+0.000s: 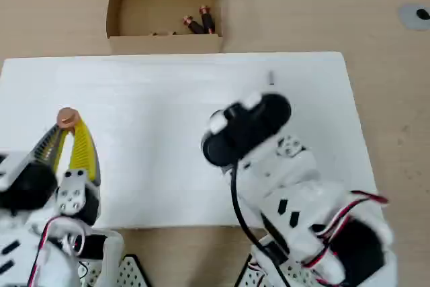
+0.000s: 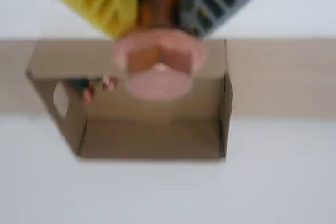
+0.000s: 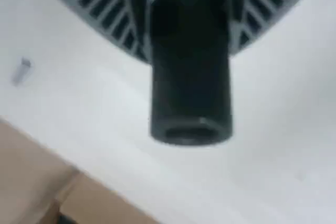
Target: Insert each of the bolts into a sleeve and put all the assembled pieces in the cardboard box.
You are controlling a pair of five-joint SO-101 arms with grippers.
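My left gripper [image 1: 67, 126], with one yellow and one grey finger, is shut on a copper-coloured bolt [image 1: 67, 117] [image 2: 159, 56] at the left of the white mat; the bolt's flanged head points toward the cardboard box [image 2: 152, 135]. My right gripper [image 3: 189, 9] is shut on a black sleeve [image 3: 190, 66], its open end facing out over the mat. The right arm [image 1: 248, 132] stands mid-mat in the high view, and its body hides the sleeve there. The cardboard box [image 1: 164, 44] sits at the far edge with assembled pieces [image 1: 199, 23] lying inside.
The white mat [image 1: 168, 92] covers most of the wooden table. A small grey piece [image 1: 271, 77] [image 3: 21, 71] lies on the mat ahead of the right arm. A grey disc [image 1: 416, 15] sits at the table's far right corner.
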